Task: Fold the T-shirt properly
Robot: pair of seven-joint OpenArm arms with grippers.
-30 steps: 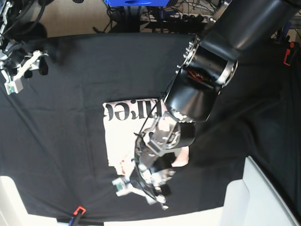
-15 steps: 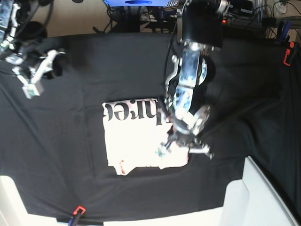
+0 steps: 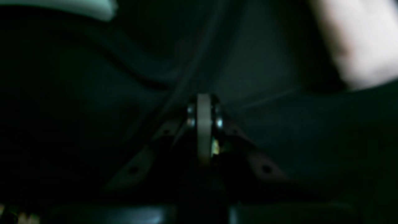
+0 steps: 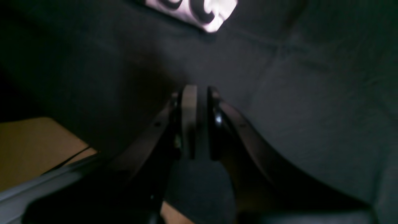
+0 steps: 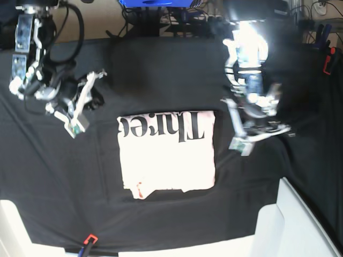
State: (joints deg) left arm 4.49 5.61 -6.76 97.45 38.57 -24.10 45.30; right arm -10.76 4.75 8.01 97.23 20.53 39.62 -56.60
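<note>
Two robot arms hang over a black table cloth (image 5: 161,69) that covers the whole work surface and lies in soft creases. Near its middle rests the pale pink short-sleeved cotton T-shirt (image 5: 167,155), folded into a rough rectangle with large black serif lettering across its top edge and a small reddish mark at its lower left corner. The left gripper (image 5: 242,145) hovers just beside the shirt's right edge, clear of the fabric, its jaws pressed together on nothing. The right gripper (image 5: 76,127) hangs over bare cloth well apart from the shirt's left side, its jaws nearly together with a narrow slit between them, empty. Beyond the far edge of the table lie tangled cables (image 5: 214,13) and a blue object (image 5: 153,3) on a tan floor. White panels (image 5: 289,225) border the near edge.
</note>
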